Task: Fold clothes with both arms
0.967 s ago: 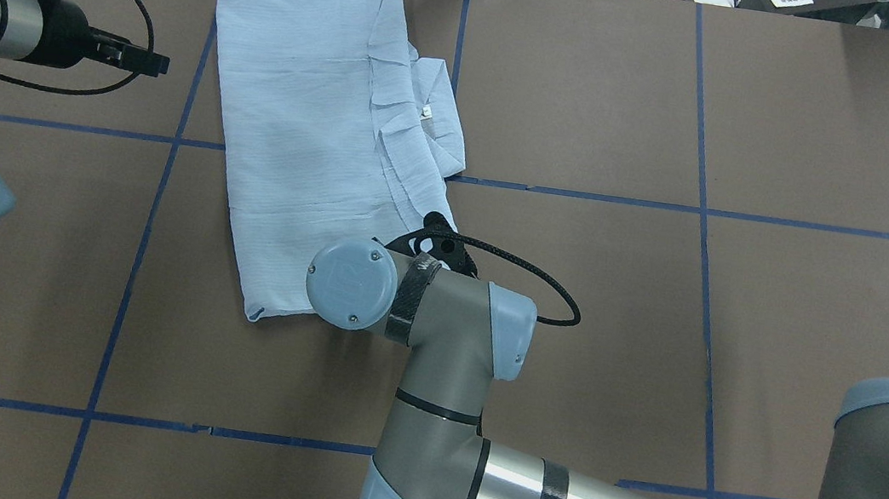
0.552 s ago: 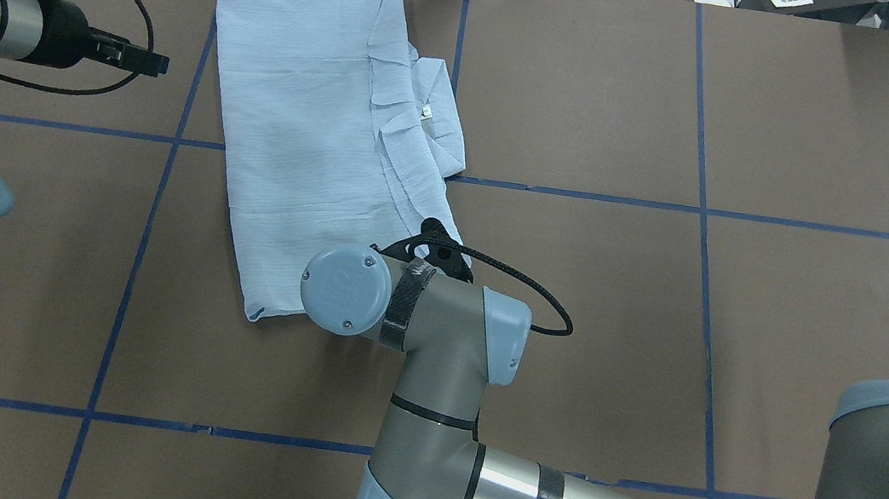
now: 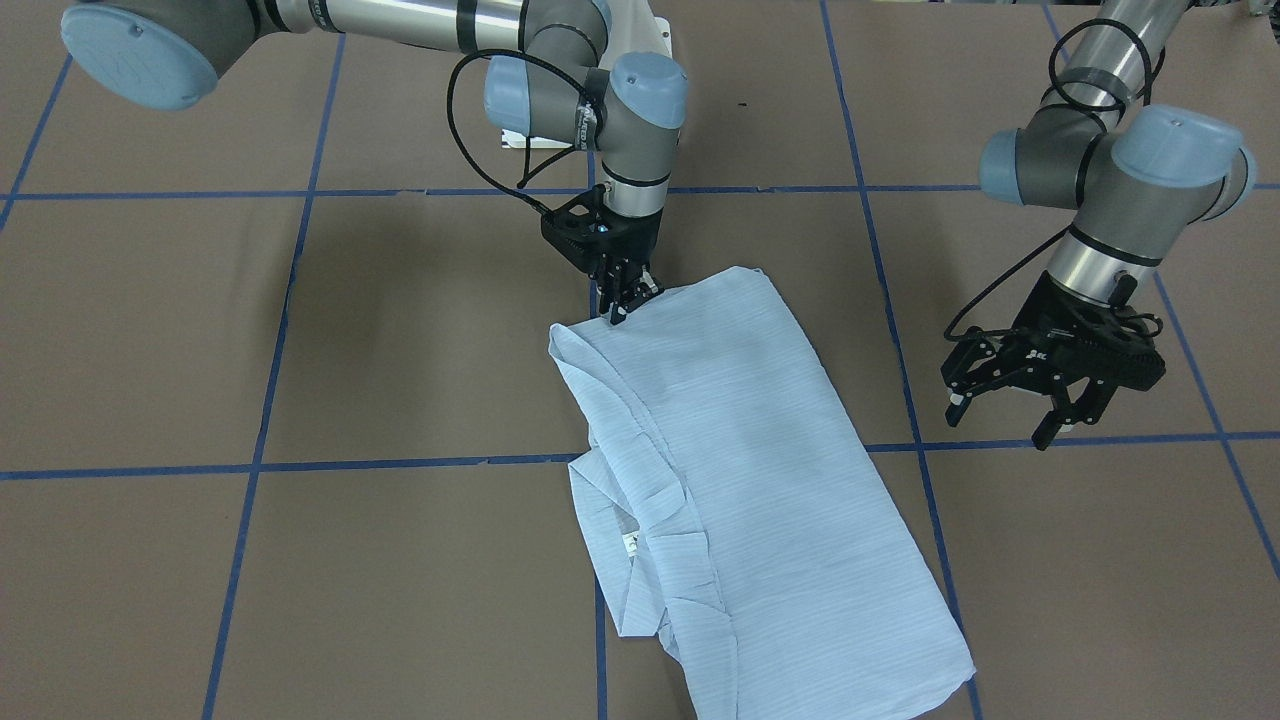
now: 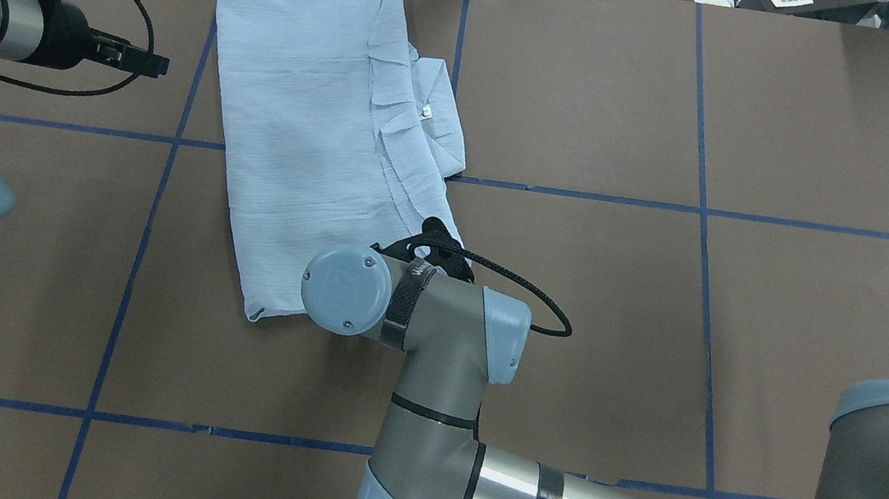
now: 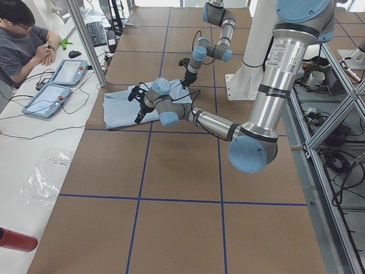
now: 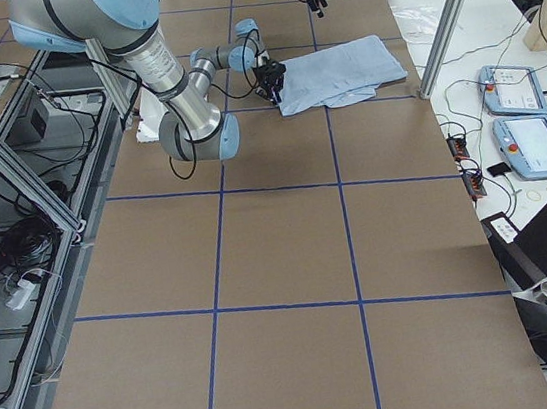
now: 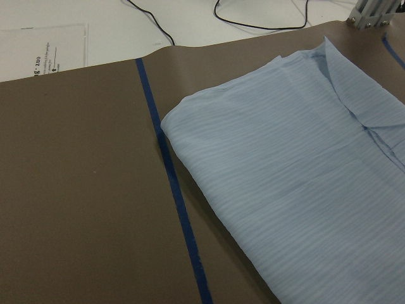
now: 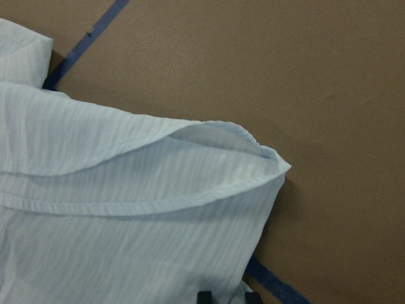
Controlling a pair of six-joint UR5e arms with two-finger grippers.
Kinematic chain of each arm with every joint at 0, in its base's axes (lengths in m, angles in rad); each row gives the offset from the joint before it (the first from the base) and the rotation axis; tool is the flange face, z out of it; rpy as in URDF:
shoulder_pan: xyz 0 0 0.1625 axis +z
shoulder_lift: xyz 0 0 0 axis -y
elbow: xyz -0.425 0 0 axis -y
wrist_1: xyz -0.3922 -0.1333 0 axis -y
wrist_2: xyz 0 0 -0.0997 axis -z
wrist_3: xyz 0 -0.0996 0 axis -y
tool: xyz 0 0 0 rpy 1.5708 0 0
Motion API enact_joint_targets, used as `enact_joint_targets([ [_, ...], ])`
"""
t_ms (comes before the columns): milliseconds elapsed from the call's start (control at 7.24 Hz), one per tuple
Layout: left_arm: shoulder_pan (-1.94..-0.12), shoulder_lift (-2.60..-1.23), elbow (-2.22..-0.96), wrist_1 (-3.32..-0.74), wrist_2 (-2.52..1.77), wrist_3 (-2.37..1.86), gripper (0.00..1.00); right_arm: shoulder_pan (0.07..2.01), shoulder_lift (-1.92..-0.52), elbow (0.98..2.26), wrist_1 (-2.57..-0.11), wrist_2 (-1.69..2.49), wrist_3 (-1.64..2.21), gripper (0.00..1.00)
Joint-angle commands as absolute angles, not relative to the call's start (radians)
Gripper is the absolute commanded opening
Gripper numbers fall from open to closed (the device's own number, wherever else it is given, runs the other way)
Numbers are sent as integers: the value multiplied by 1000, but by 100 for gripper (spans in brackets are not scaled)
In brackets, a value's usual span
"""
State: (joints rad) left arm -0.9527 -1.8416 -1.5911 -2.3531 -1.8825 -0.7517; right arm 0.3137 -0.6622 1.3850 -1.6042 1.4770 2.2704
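The shirt (image 3: 760, 480) lies folded into a long, flat oblong in the table's middle, set aslant, one short end toward the robot and the other at the table's far edge. It is thin, pale blue cloth with fine stripes and soft creases. Its collar (image 3: 640, 500) and a small white label (image 3: 631, 543) show along the edge on the robot's right.

The right gripper (image 3: 622, 305) points straight down on the near corner of that same edge. Its fingertips (image 8: 204, 296) stand close together with cloth between them; I cannot tell whether they pinch it.

The left gripper (image 3: 1000, 420) has its fingers spread and holds nothing. It hangs over bare table off the shirt's left edge, apart from it, with a tape line between them.

The table (image 3: 300, 350) is covered in matt brown paper, marked into big squares by blue tape (image 3: 400, 465).

Past its far edge runs a white bench (image 5: 34, 131) with two tablets (image 5: 54, 91) and loose cables. A person (image 5: 20, 40) sits there.
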Motion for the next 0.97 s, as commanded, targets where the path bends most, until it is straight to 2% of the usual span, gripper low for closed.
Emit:
enact_joint_targets([
  [0,-953,-1842,-1595,-2353,-1885,-752,100,324,-661,1384,-1603,1474,2264,0],
  [414,-924,-1832,-1661,-2353,-1894,-898,100,327,-660,1385,-1576,1465,2260,0],
  [829,-706,-1692,-1889,-2355,-1814,-1270,100,327,-661,1397,-1571,1454,2260,0],
])
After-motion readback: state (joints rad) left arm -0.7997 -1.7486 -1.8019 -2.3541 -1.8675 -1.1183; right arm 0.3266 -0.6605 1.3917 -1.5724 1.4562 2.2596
